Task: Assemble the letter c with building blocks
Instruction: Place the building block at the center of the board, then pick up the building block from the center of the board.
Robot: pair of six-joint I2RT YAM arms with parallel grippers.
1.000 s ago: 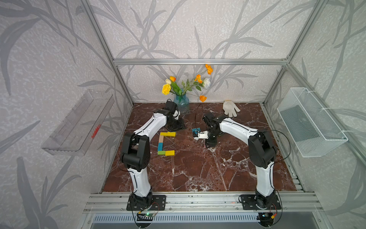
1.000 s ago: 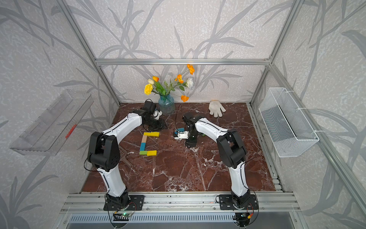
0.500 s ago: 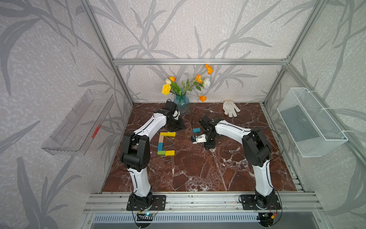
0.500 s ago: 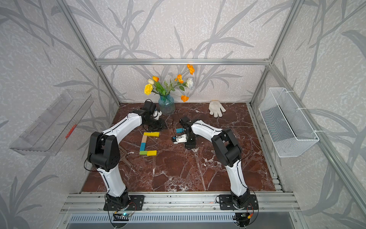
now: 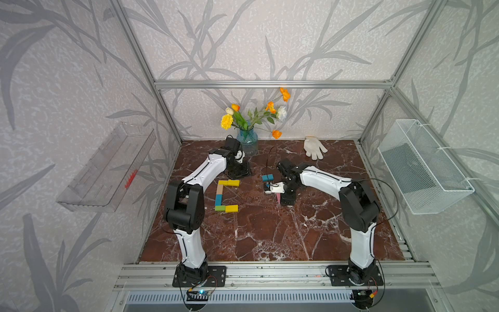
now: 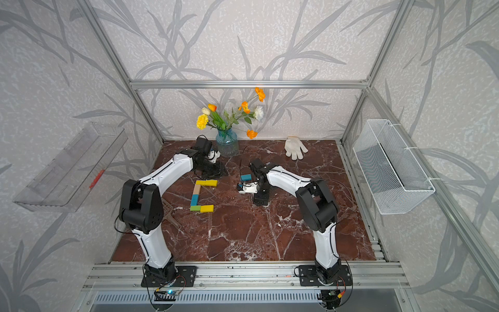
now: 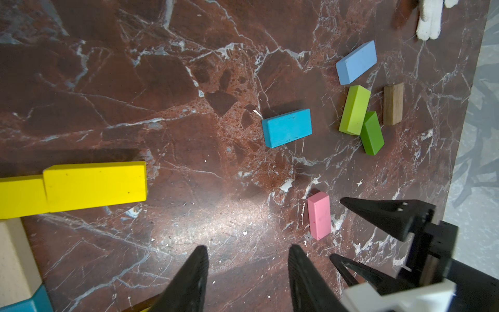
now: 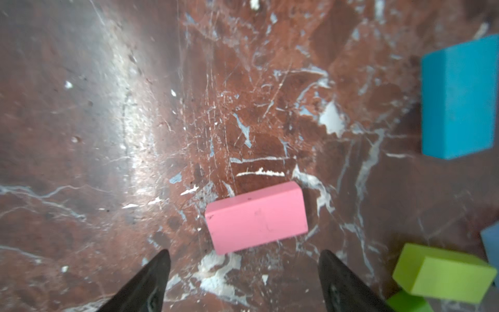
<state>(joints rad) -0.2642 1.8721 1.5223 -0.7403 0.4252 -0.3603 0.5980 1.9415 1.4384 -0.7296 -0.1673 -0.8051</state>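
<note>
blocks total: I count twelve small flat rectangular wooden blocks on the red-brown marble worktop [image 5: 270, 237]. Six are in the letter and six are loose.
letter c: a squared C outline [image 5: 219, 200] lies flat in front of my left arm, with its open side toward my right arm. It shows in both top views.
letter c make-up: three yellow blocks, two of them end to end along the far bar [image 5: 233, 183] and one at the tip of the near bar [image 5: 231, 208]. Also one tan block [image 5: 219, 190], one teal block [image 6: 194, 200] and one green block [image 5: 220, 208]. Neighbours touch.
loose blocks: six in the left wrist view: loose teal block [image 7: 286, 128], light blue block [image 7: 356, 62], lime green block [image 7: 354, 109], darker green block [image 7: 372, 133], brown plain-wood block [image 7: 393, 104], pink block [image 7: 319, 216].
loose layout: the lime and darker green blocks touch, and the brown one is just beside them. The loose teal block sits alone between the letter and that cluster.
left claw: [image 7: 248, 248] black fingers spread with nothing between them, over bare worktop near the far yellow bar.
right claw: [image 8: 244, 254] fingers wide apart, gripping nothing. The pink block lies flat just ahead of the tips.
other items: one white fabric glove [image 5: 314, 147], one blue glass vase of flowers [image 5: 248, 140], one clear plastic wall tray [image 5: 108, 167], one white wire basket [image 5: 424, 167].
</note>
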